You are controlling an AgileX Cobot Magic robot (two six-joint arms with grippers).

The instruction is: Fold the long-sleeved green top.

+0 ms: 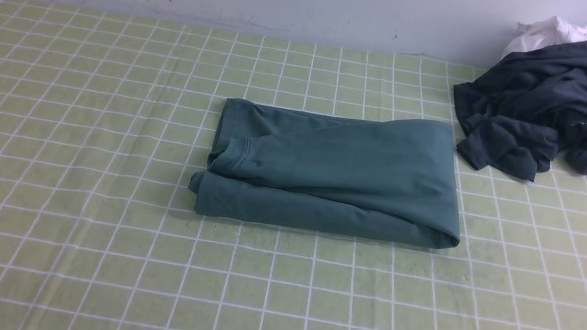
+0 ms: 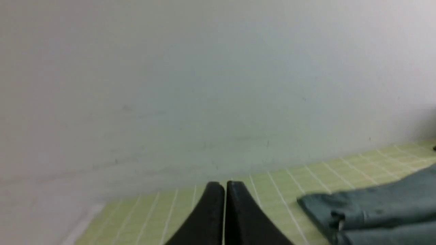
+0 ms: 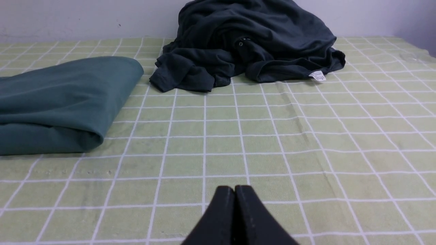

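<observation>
At the near side of the table, out of the front view, both arms sit clear of the cloth: left gripper (image 2: pixel 224 190) has its fingers pressed together w/ nothing between, held above the checked cover (image 1: pixel 58 223) and aimed toward the wall; right gripper (image 3: pixel 235 195) likewise closed on nothing, low over bare squares. Outward from the left one, the top (image 1: pixel 336 171) starts just beyond, its collar-side edge nearest; from the right one it lies off to the side, rounded fold end toward that arm, well apart from the fingertips. In the front view the top is mid-table, already a compact rectangle, several layers, sleeve cuff tucked on the left part, near edge a fat roll. Looks done or nearly so, by my read. Handling: thin knit jersey, light, fully limp, no stiffness, so it sags from any single pinch and layers slide on each other; not fragile, not slippery vs. the textured cover. If another fold or a tidy-up is wanted, best grab is probably both corners of one short end at once, pinching thru all layers, one arm per corner, lift low and lay over. Grabbing only the top layer would likely peel the stack open. Far right, a dark heap (image 1: pixel 564 106) w/ white cloth (image 1: pixel 552 32) behind sits near the top's far corner, apart from it; keep sweeps off it.
</observation>
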